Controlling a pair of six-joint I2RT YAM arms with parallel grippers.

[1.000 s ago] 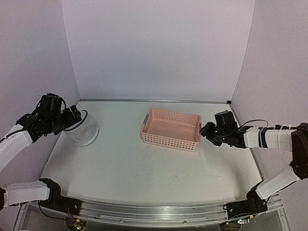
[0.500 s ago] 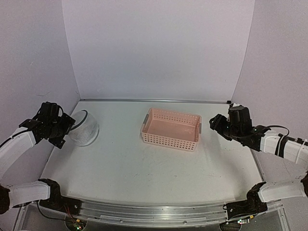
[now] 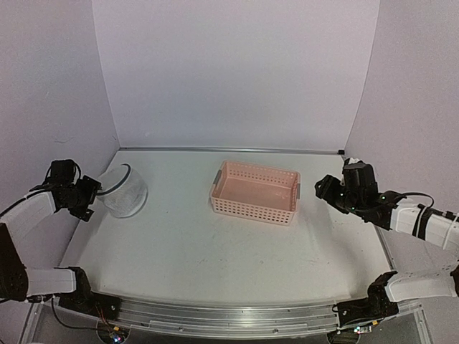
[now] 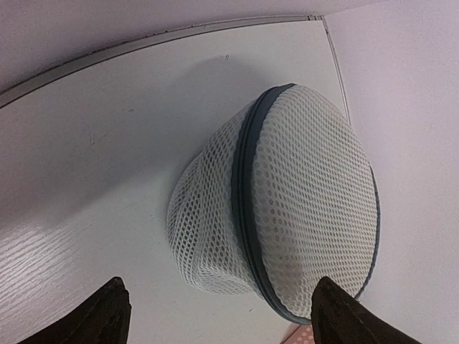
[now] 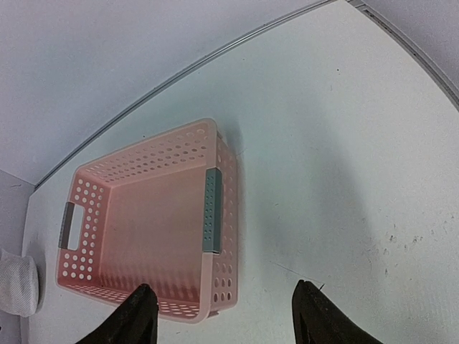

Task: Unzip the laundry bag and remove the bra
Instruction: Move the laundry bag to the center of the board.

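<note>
One white rectangular table top (image 3: 215, 251) carries the whole scene, closed in by plain pale walls at the back and on both sides.

Two white-and-black robot arms are bolted at its near edge. The left arm (image 3: 29, 215) reaches out well to the left of the pink perforated plastic basket (image 3: 251, 210), which serves as the reference item. The right arm (image 3: 409, 218) reaches in from the basket's right.

The basket is rectangular with a grey handle at each short end. It stands upright on the table, about mid-width and toward the back wall. Its interior shows only its bare pink floor.

The small cylindrical white mesh laundry bag (image 3: 123, 190) rests on the table well to the left of the basket, close to the left wall. It is tipped over, and its dark wire rim faces up and toward the left arm. The left wrist view shows a grey-blue band running round the mesh body. Its contents cannot be made out through the mesh.

The left gripper (image 3: 90, 197) sits on the far side of the bag from the basket and points at the bag. Its black fingers (image 4: 107, 315) are spread wide, and the bag lies ahead of them, not between them. No contact is visible.

The right gripper (image 3: 321, 188) hovers just to the right of the basket, level with its right handle. Its fingers (image 5: 315, 312) stand apart, with nothing between them.
</note>
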